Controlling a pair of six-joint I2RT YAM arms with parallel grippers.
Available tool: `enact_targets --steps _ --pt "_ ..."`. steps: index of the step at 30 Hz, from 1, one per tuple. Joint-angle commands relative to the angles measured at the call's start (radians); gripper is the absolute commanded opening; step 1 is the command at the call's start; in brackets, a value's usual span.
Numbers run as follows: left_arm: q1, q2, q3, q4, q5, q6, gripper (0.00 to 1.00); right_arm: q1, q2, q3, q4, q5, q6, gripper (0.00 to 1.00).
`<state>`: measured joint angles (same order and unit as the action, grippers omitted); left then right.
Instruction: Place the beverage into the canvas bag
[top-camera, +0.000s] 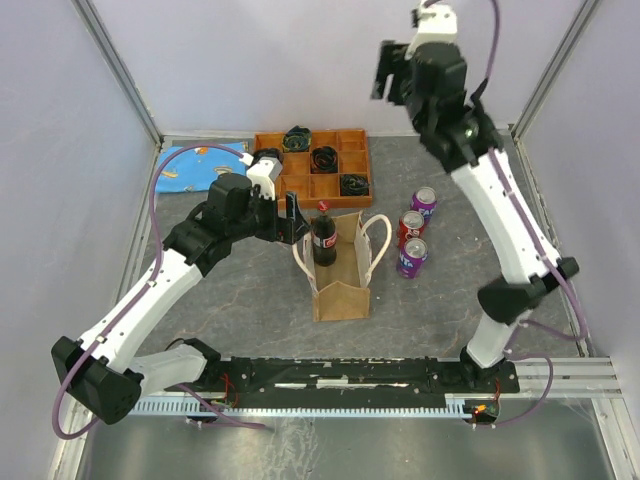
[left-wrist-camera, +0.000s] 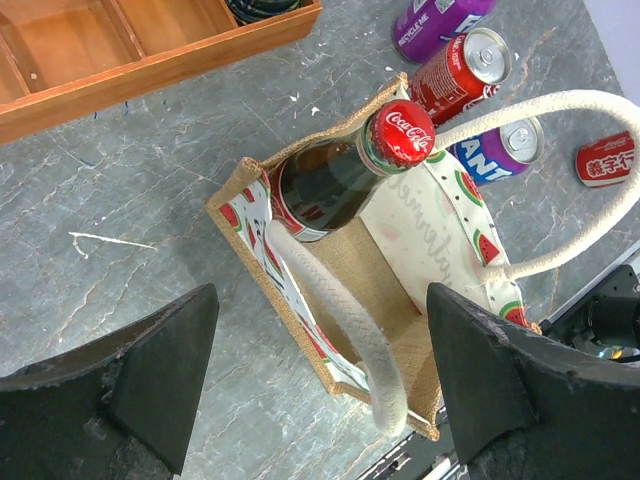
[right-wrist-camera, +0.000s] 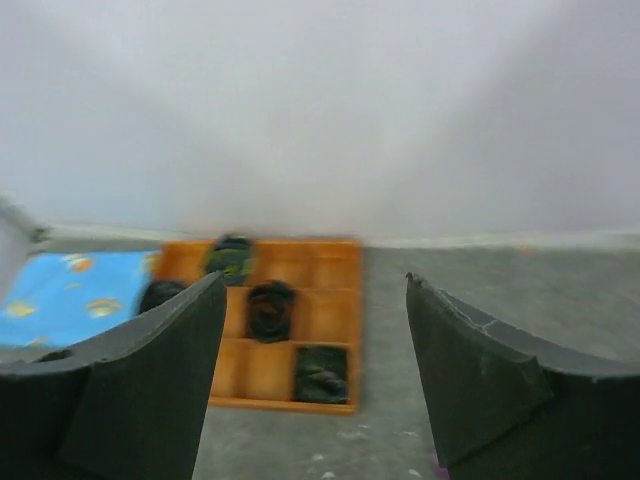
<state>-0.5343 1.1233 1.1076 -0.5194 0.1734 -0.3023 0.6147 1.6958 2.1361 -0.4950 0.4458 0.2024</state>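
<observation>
Grey marbled table (top-camera: 240, 300) filled the overhead view, closed in by pale walls (top-camera: 250, 60). You had the canvas bag (top-camera: 342, 290) standing open near the centre of the frame, its white loop handles splayed to either side. The beverage (top-camera: 324, 240), a dark cola bottle with a red cap, stood inside the bag at the end toward the top of the frame, neck and cap rising above the rim. Your left tool (left-wrist-camera: 320, 300) hung just left of the bag's mouth, fingers wide apart with nothing gripped between them. Your right tool (right-wrist-camera: 316, 285) was high in the upper right of the overhead view, fingers apart and empty, facing the back wall. Just right of the bag, a red can (top-camera: 411, 227) sat between two purple cans (top-camera: 424, 201). A wooden tray (top-camera: 300, 185) with dark bundles in several compartments lay at upper centre, with a blue cloth (top-camera: 190, 170) to its left.
</observation>
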Motion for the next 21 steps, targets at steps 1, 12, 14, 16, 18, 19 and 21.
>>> enact_targets --steps 1,12,14,16,18,19,21 --pt "0.004 -0.011 0.005 0.023 -0.009 0.012 0.9 -0.193 0.256 0.288 -0.587 -0.06 0.132 0.81" --pt "0.012 -0.023 -0.003 0.012 -0.012 0.012 0.9 -0.427 0.428 0.228 -0.75 -0.369 0.175 0.82" --pt "0.011 -0.023 -0.003 0.013 -0.011 0.012 0.9 -0.44 0.444 0.205 -0.76 -0.386 0.164 0.82" --pt "0.013 -0.023 -0.003 0.014 -0.01 0.012 0.9 -0.446 0.449 0.163 -0.748 -0.397 0.157 0.82" --pt "0.014 -0.023 -0.004 0.013 -0.01 0.012 0.9 -0.45 0.453 0.123 -0.738 -0.401 0.147 0.82" --pt "0.015 -0.024 -0.005 0.013 -0.01 0.013 0.9 -0.453 0.459 0.106 -0.736 -0.404 0.143 0.81" --pt "0.016 -0.026 -0.006 0.013 -0.01 0.012 0.9 -0.455 0.467 0.08 -0.738 -0.419 0.139 0.81"
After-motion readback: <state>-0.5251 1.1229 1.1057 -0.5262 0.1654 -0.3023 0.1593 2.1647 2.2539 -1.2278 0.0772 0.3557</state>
